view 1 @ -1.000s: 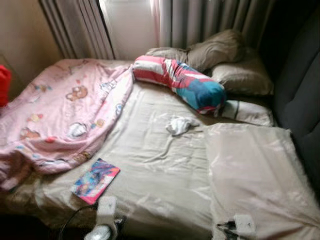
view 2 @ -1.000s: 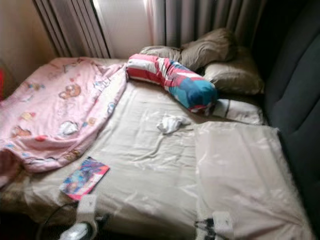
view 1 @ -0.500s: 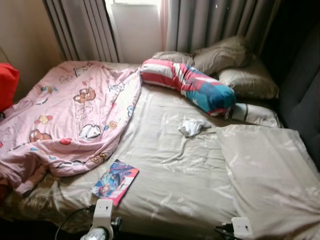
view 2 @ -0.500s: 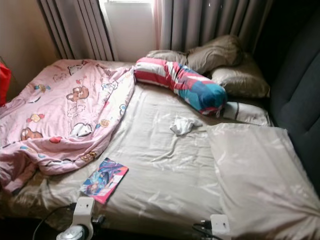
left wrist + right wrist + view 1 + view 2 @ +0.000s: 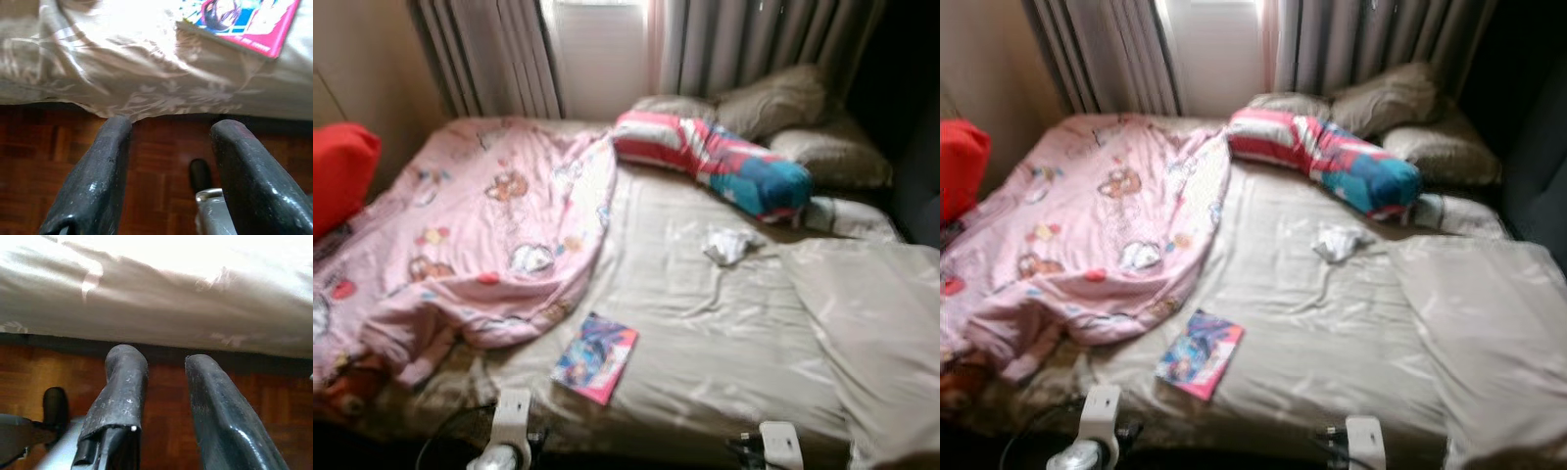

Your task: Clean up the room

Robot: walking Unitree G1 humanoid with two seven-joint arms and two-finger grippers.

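A pink-edged book (image 5: 595, 358) lies flat on the bed (image 5: 724, 323) near its front edge, just beside the rumpled pink blanket (image 5: 480, 235). The left gripper (image 5: 168, 132) hangs low at the bed's edge just short of the book, fingers spread and empty. The right gripper (image 5: 159, 364) hangs farther along that edge, well apart from the book, fingers slightly parted and empty.

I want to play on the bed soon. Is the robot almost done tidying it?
Not nearly. Nothing looks tidied yet, and neither gripper holds anything: the left gripper and right gripper hang open by the bed's edge. Left to do: the crumpled pink cartoon blanket, the colourful pink-edged book and the small white crumpled cloth.
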